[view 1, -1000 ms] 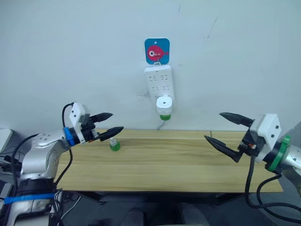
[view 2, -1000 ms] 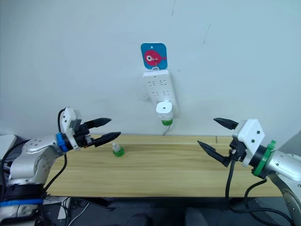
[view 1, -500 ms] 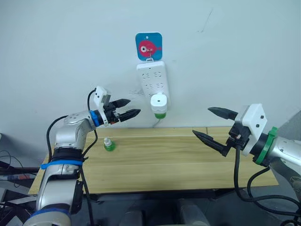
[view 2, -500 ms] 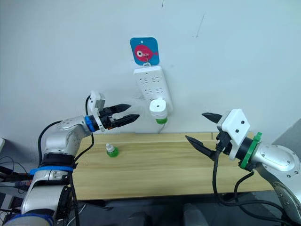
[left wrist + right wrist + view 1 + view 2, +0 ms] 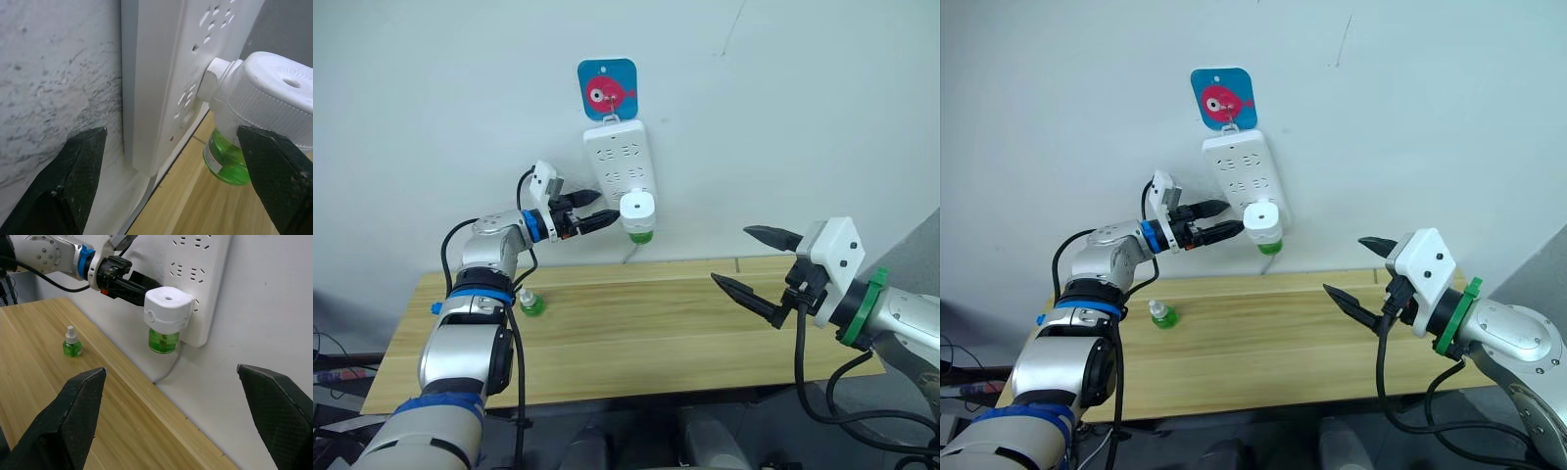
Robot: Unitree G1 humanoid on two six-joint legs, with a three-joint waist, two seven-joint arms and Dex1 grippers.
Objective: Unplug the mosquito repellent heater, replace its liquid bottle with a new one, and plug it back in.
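Head stereo pair looks forward and down from the robot's head: wall, power strip (image 5: 621, 168), table (image 5: 636, 323). Left wrist cam sits very close to the heater (image 5: 274, 95), facing the wall. Right wrist cam views from farther back; all share strip and heater.

A power strip (image 5: 619, 164) hangs on the wall (image 5: 431, 117) behind the table's (image 5: 636, 333) far edge, below a hook plate (image 5: 607, 89). The mosquito repellent heater (image 5: 637, 210) sits plugged into the strip's lower end, with its liquid bottle (image 5: 640, 236) underneath. A spare bottle (image 5: 530, 303) stands near the table's far left corner.
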